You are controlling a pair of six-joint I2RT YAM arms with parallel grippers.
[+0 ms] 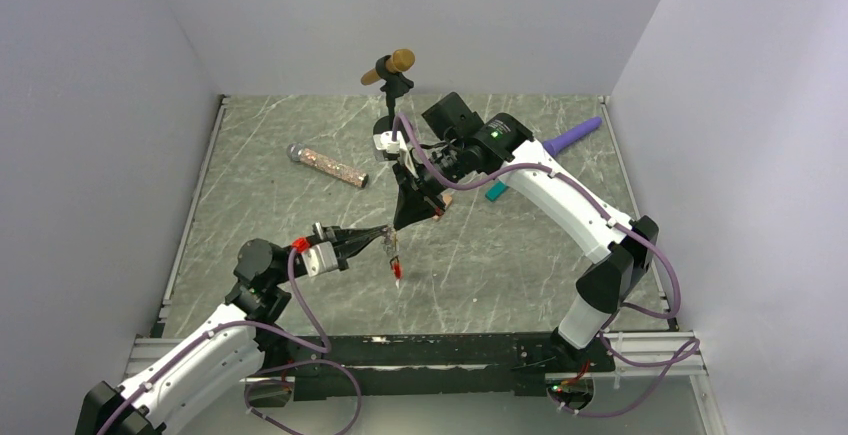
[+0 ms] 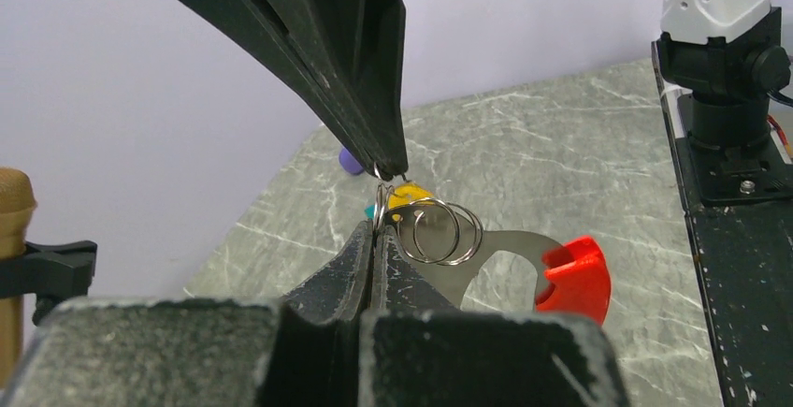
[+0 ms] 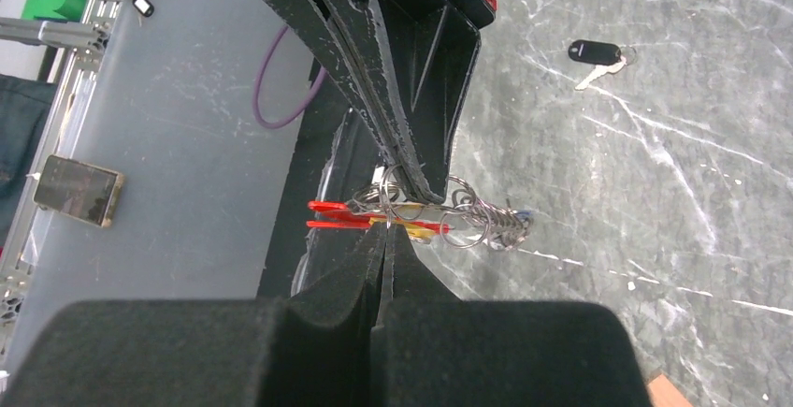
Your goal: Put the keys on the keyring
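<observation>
The keyring (image 2: 439,231) is a bunch of thin silvery rings with a flat metal piece and a red fob (image 2: 575,276). It hangs above the table's middle, and the fob also shows in the top view (image 1: 397,273). My left gripper (image 2: 379,231) is shut on one ring; it also shows in the top view (image 1: 386,241). My right gripper (image 3: 388,231) comes from above and is shut on a ring wire at the yellow key (image 2: 409,194), tip to tip with the left fingers (image 3: 411,98). A black key (image 3: 596,51) lies on the table. A blue bit (image 3: 524,212) shows among the rings.
A glittery tube (image 1: 328,165) lies at the back left. A brown-headed stand (image 1: 390,67) is at the back centre. A purple stick (image 1: 572,135) and a teal block (image 1: 495,192) lie behind the right arm. A salmon block's corner (image 3: 666,393) shows in the right wrist view.
</observation>
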